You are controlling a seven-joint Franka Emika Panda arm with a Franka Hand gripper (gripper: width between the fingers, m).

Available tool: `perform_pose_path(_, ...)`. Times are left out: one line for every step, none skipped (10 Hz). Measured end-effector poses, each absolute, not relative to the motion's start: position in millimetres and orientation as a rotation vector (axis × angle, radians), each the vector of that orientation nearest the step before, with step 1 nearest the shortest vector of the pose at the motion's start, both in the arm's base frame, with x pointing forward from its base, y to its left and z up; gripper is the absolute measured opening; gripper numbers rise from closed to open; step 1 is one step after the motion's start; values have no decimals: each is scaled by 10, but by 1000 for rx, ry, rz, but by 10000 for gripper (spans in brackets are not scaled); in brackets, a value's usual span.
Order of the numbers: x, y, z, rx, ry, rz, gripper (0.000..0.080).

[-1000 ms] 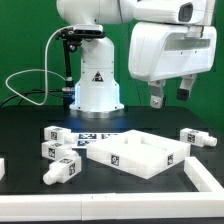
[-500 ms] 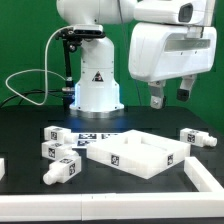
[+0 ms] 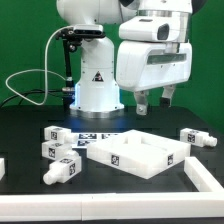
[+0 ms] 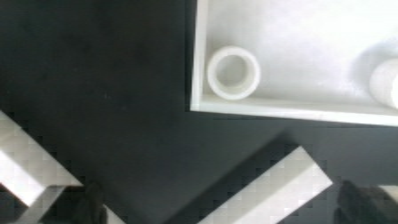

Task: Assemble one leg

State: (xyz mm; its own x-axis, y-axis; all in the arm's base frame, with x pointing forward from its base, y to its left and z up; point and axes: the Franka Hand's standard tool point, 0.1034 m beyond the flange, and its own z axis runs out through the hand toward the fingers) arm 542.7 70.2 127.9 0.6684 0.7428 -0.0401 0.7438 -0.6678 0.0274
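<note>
The white square tabletop point(image 3: 135, 153) lies flat on the black table, rim up. In the wrist view its corner point(image 4: 302, 40) shows with a round socket point(image 4: 235, 73). Several white legs with marker tags lie around it: three at the exterior view's left point(image 3: 50, 132), point(image 3: 48, 150), point(image 3: 63, 168) and one at the right point(image 3: 195, 138). My gripper point(image 3: 152, 101) hangs well above the table in front of the tabletop, open and empty. In the wrist view its dark fingertips point(image 4: 75, 205) sit at the picture's edge. No leg shows there.
The marker board point(image 3: 92, 136) lies behind the tabletop, in front of the robot base point(image 3: 97, 85). White bars edge the table at the front point(image 3: 205, 176). Two white bars also show in the wrist view point(image 4: 36, 165), point(image 4: 267, 195).
The gripper has moved toward the exterior view's left and turned a little. The parts on the table have not moved.
</note>
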Motion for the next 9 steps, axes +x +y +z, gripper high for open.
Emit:
perform_pose_path(5427, 705, 1279, 2831, 1263, -39, 649)
perform_pose_path(5424, 702, 1273, 2832, 1262, -40, 649)
perform_pose_path(5414, 696, 1238, 2833, 1261, -32, 649)
perform_pose_path(5333, 658, 1101, 2838, 1255, -1, 649)
perform_pose_path(5197, 566, 895, 2821, 1296, 33, 649)
perform_pose_path(5095, 437, 675, 2802, 1348, 49, 649)
perform_pose_path(5021, 331, 411, 2807, 1362, 54, 649)
perform_pose_path(5003, 293, 234, 2818, 1366, 44, 649)
perform_pose_path(5035, 251, 162, 2811, 1391, 39, 649)
